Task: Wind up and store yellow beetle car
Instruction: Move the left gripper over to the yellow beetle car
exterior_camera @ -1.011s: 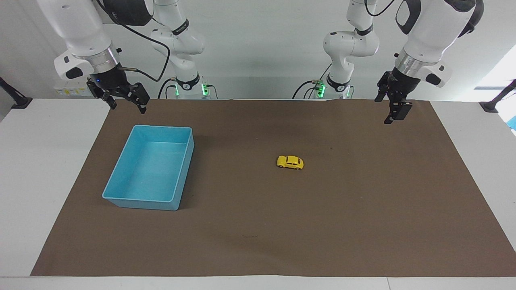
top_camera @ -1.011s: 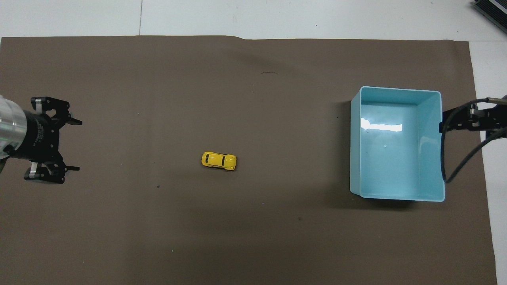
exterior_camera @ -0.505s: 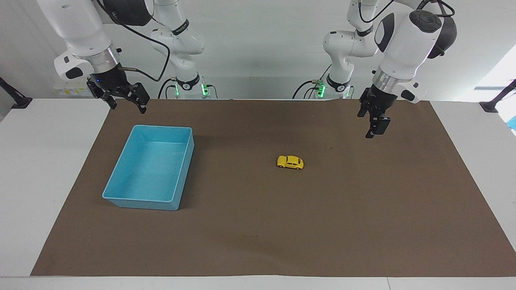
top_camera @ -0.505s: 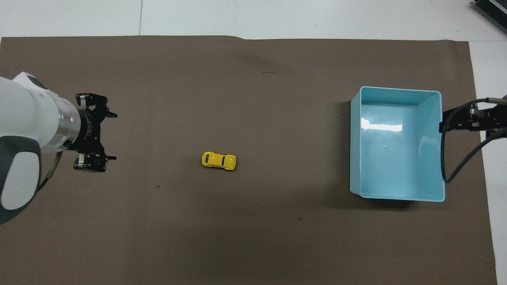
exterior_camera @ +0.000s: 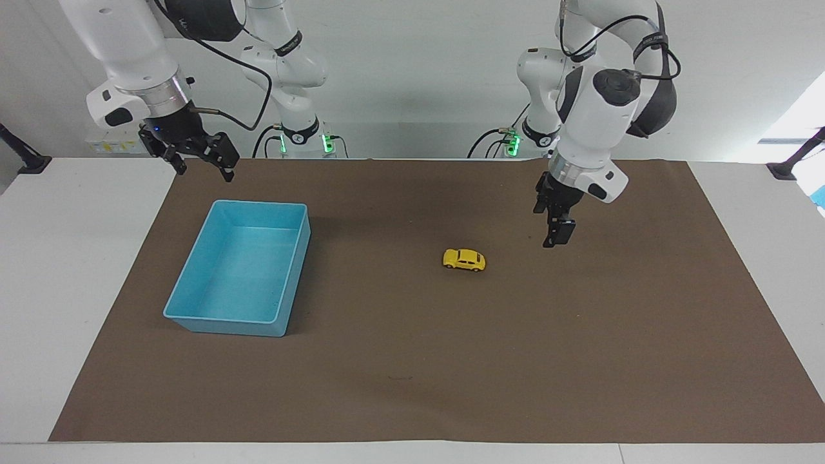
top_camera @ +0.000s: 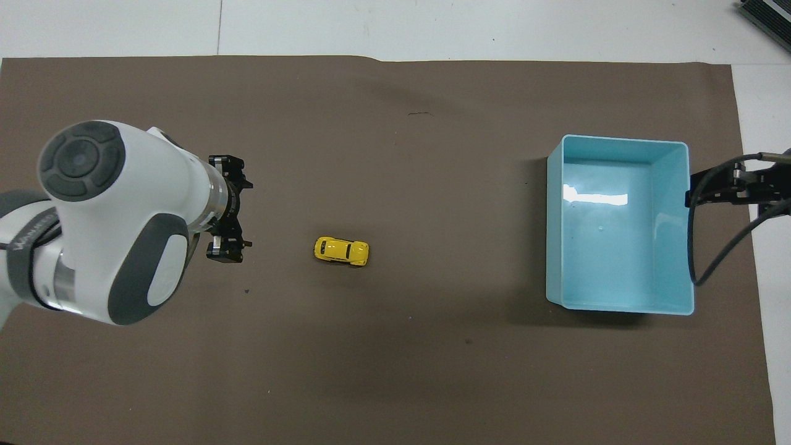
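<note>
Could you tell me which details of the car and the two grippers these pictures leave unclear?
- yellow beetle car: too small in both views to show any winding mechanism.
- left gripper: overhead view, its own arm covers part of it.
- right gripper: overhead view, mostly cut off by the edge beside the blue bin.

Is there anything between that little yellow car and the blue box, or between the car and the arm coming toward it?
Nothing visible. Only bare brown mat lies between the small yellow beetle car and the light-blue plastic bin, and between the car and the open left gripper hanging over the mat.
</note>
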{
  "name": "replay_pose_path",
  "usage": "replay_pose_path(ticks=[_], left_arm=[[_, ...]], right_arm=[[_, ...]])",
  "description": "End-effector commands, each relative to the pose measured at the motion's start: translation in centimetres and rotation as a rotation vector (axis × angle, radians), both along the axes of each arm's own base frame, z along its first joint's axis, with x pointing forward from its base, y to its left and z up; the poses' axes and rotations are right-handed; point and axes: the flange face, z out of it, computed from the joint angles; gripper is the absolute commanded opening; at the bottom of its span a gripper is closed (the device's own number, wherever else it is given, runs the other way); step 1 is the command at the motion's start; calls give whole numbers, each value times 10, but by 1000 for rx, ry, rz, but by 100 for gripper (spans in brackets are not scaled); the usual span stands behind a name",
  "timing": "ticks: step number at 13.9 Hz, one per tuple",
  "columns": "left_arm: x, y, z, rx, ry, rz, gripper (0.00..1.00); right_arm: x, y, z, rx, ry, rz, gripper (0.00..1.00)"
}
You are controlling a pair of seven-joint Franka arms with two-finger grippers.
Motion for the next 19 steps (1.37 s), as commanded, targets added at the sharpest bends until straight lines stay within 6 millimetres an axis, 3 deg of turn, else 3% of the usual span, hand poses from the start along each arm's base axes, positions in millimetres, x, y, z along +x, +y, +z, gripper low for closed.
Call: replay_pose_path(ticks=[1, 4, 8, 12, 14, 19], left_arm=[[-8, -35, -49, 0, 23, -22, 100], [-6, -50, -64, -24, -17, 56, 100], [-8, -78, -108, -25, -14, 71, 100], [-8, -92, -117, -48, -47, 93, 100], [-22, -112, -145, -18, 2, 66, 100], [-32, -113, -155, 4, 36, 71, 100]], right_arm=[[-3, -5, 1, -2, -2, 18, 100], [-3, -5, 1, -2, -4, 18, 100], [-2, -5, 0, -2, -4, 18, 100], [-3, -5, 0, -2, -2, 18, 100], [-2, -5, 0, -1, -2, 18, 100], [-2, -5, 0, -1, -2, 18, 100]])
